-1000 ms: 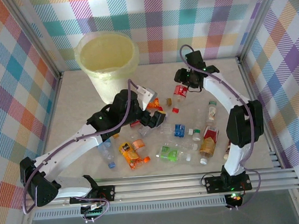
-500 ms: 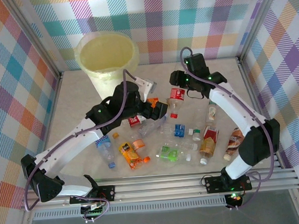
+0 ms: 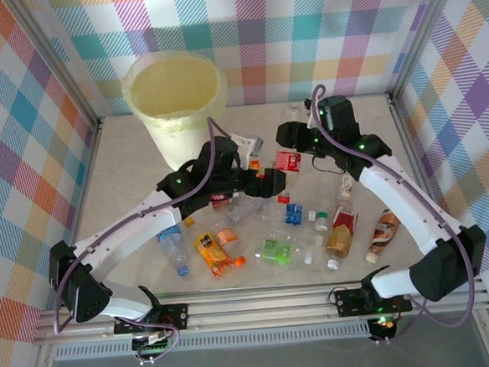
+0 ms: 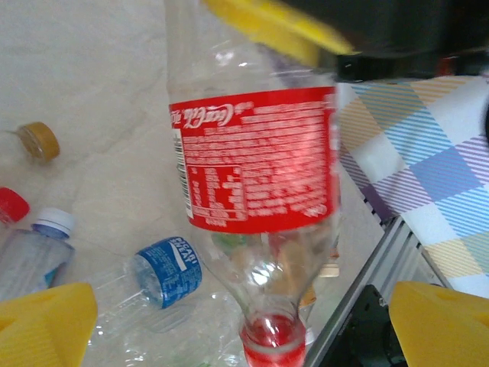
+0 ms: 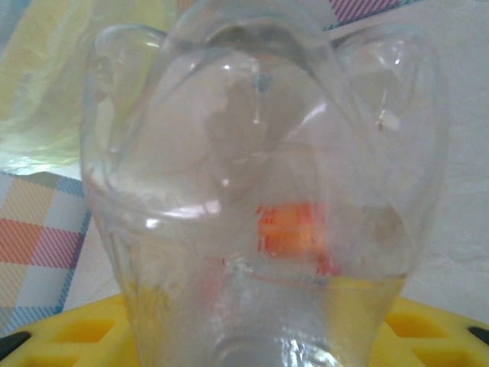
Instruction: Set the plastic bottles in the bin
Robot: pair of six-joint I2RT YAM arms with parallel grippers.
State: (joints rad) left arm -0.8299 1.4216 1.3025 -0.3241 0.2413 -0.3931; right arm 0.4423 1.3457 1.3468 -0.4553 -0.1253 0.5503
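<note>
The right gripper (image 3: 290, 140) is closed on the base end of a red-label bottle (image 4: 256, 157), which hangs above the table (image 3: 127, 183) with its red cap down. The bottle is clear plastic with a wide red label in white print, and it looks empty. In the right wrist view its lobed bottom is very near the lens, so the body is blurred and the yellow pads are seen only at the low edge.

The left gripper (image 3: 270, 184) is wide open just near of the hanging bottle. Its two yellow fingers (image 4: 46, 321) stand far apart at both sides of the bottle neck and do not touch it.

The other bottles (image 3: 274, 250) lie scattered on the near middle part of the table, among them a blue-label bottle (image 4: 164, 271); some are partly hidden under the left arm. The bin (image 3: 167, 138) stands at the far left, well apart from the held bottle.

The right arm reaches far and to the left in a long arc. The left arm stretches from the near left toward the middle.
</note>
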